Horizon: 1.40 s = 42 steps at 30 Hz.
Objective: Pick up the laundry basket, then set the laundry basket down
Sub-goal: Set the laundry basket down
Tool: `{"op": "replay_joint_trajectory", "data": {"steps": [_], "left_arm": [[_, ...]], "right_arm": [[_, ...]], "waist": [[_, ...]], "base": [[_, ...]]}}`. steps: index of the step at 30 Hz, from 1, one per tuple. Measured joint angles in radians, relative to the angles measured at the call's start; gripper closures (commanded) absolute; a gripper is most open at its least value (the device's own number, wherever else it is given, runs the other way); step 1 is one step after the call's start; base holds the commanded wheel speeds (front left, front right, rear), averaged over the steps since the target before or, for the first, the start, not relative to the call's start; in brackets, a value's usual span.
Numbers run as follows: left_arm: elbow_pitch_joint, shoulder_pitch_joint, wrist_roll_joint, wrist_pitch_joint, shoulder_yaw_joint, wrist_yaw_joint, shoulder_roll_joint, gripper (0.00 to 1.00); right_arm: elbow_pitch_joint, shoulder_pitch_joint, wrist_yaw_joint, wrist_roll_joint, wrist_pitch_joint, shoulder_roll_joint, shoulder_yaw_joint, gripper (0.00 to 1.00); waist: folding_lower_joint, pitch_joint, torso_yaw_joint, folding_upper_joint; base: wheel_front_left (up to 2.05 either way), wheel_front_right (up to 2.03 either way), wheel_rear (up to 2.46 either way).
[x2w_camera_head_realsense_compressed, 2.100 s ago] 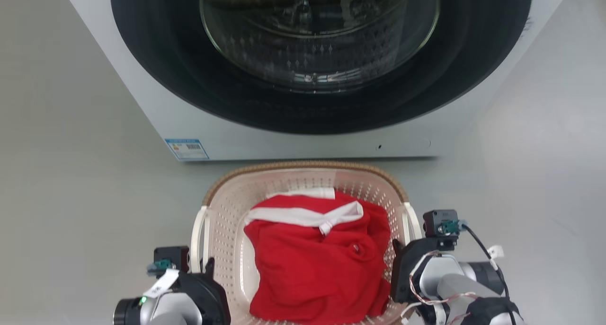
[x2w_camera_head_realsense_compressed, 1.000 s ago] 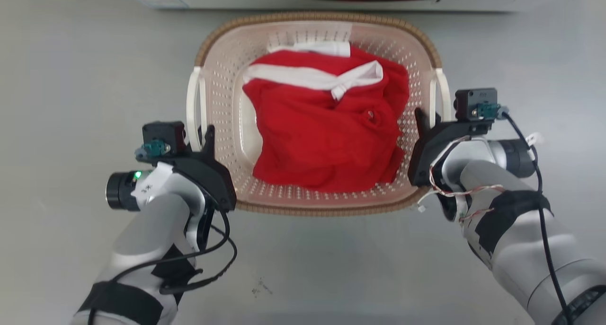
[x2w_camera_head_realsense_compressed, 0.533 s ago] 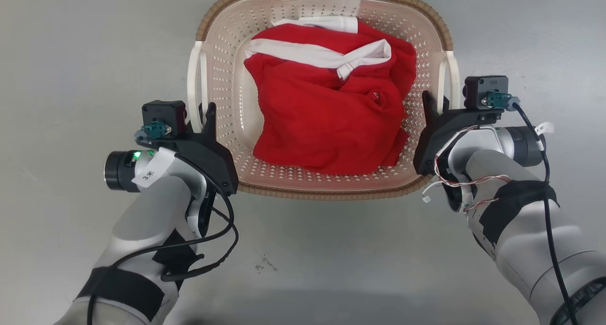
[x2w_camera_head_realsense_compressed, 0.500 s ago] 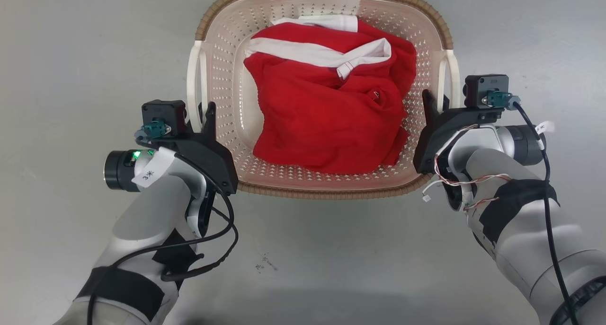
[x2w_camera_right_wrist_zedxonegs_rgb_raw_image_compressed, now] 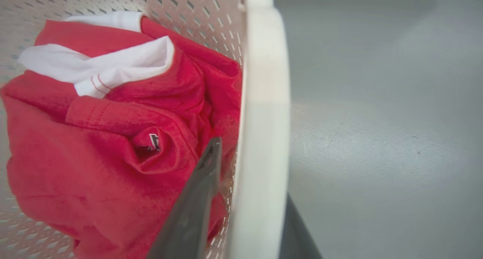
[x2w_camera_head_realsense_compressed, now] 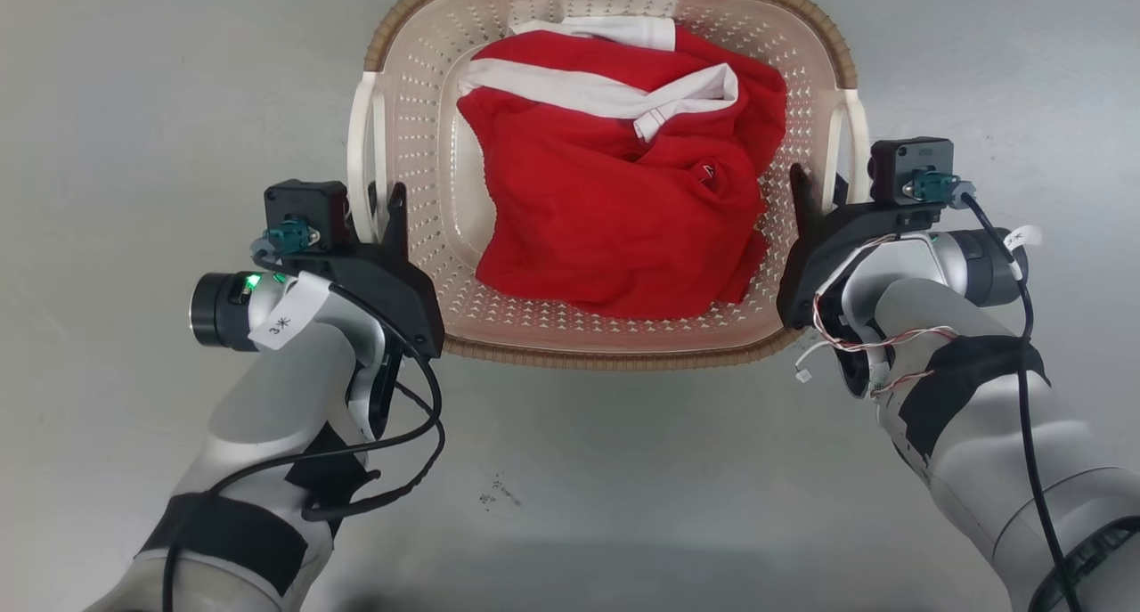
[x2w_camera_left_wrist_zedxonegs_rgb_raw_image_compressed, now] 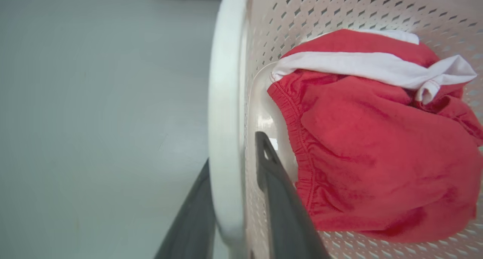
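left gripper (x2w_camera_head_realsense_compressed: 376,216): narrow, one finger inside the wall and one outside, opening around the left handle (x2w_camera_head_realsense_compressed: 360,158) near its 6 o'clock end.
right gripper (x2w_camera_head_realsense_compressed: 824,193): narrow as well, same straddle, opening around the right handle (x2w_camera_head_realsense_compressed: 860,140) near its 6 o'clock end.
wrist views: white bar loose between two opening dark fingers on each side.
laundry basket (x2w_camera_head_realsense_compressed: 614,360): at 12 o'clock from the robot, between the grippers, left at its 9 o'clock end, right at its 3 o'clock end.
long axis: 9 to 3, handle to handle, level.
nearer arm: neither, both equally on.
load: red garment (x2w_camera_head_realsense_compressed: 623,211) with white trim, heaped mid-basket.
floor (x2w_camera_head_realsense_compressed: 623,487): grey, beneath; contact with the basket's base, cannot tell.
next move, by judgement: keep opening both grippers, then draw them clear of the handles.
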Motion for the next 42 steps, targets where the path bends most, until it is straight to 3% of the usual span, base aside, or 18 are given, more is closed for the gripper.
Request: {"op": "replay_joint_trajectory", "data": {"steps": [1, 3, 15, 30, 42], "left_arm": [[0.001, -0.005, 0.0, 0.0, 0.0, 0.0, 0.0, 0.21], [0.003, -0.016, 0.0, -0.001, 0.001, 0.0, -0.001, 0.0], [0.03, -0.013, 0.0, -0.008, 0.012, 0.0, 0.003, 0.0], [0.009, 0.084, -0.014, -0.009, 0.069, -0.028, 0.014, 0.0], [-0.116, 0.225, -0.009, -0.009, 0.146, 0.01, 0.033, 0.0]], "right_arm": [[0.001, 0.0, 0.0, 0.0, -0.003, 0.002, 0.0, 0.0], [0.005, 0.0, 0.0, 0.0, -0.005, 0.006, 0.001, 0.0], [0.034, 0.002, 0.0, 0.0, -0.031, 0.009, -0.001, 0.0], [0.036, 0.032, 0.023, 0.002, -0.066, 0.013, -0.02, 0.0], [-0.007, 0.129, 0.044, 0.009, -0.075, 0.016, -0.074, 0.0]], "waist": [[0.0, 0.0, 0.0, 0.0], [0.0, -0.001, 0.0, 0.0], [0.0, -0.061, -0.002, 0.0], [0.0, -0.238, -0.013, 0.0], [-0.0002, -0.41, -0.023, -0.0001]], "base": [[0.0, 0.0, 0.0], [0.0, 0.0, 0.0], [0.0, 0.0, 0.0], [0.0, 0.0, 0.0], [0.0, 0.0, 0.0]]}}
